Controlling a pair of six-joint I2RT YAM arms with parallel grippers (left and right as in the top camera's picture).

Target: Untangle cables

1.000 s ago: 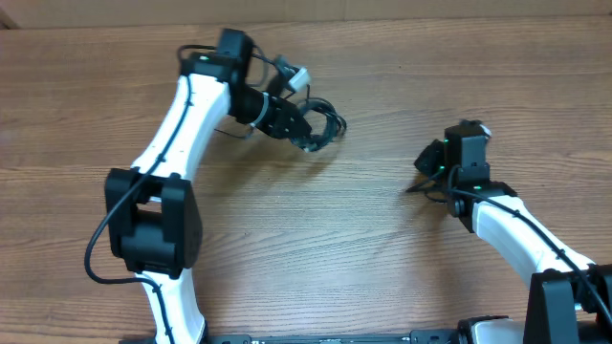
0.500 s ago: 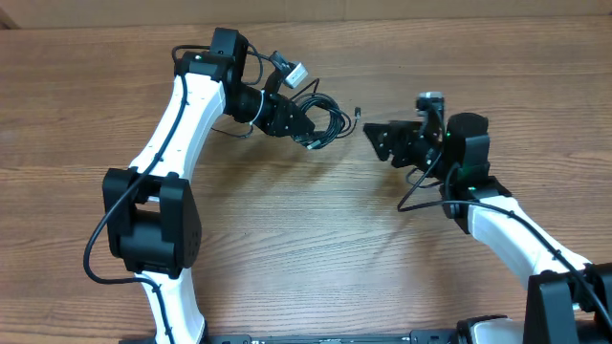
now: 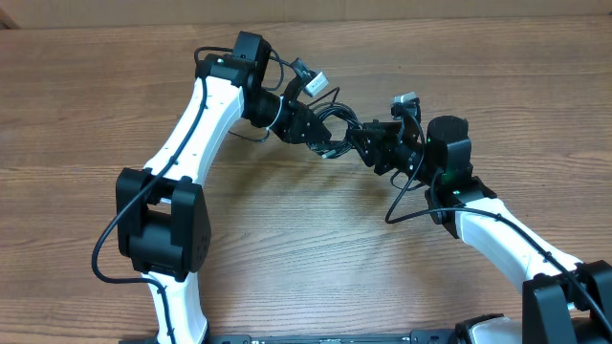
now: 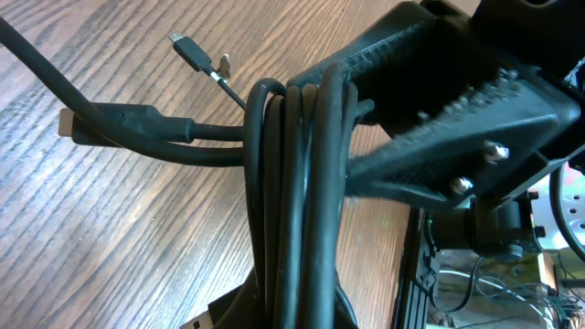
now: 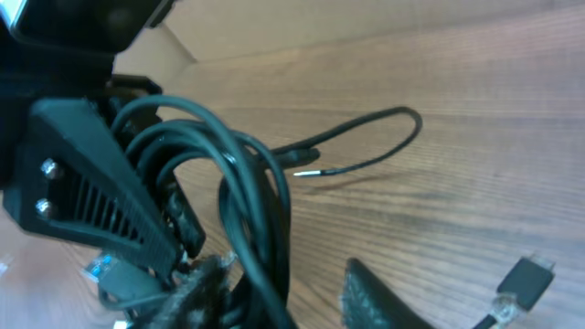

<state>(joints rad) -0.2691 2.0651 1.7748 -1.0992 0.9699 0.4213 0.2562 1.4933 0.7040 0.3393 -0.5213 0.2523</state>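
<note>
Cables (image 3: 335, 118): one bundle, mid-table (image 3: 287, 248), clamped tight in left gripper (image 3: 308, 136); right gripper (image 3: 365, 143), a second ago well apart, now at the loops, jaws part-open astride strands, grip unconfirmed; separating pull looks imminent.

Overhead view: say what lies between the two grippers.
The looped bundle of black cables fills the short stretch between the left gripper and the right gripper, as seen overhead.

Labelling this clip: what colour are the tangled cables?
The cables are black; left wrist view shows them best.
</note>
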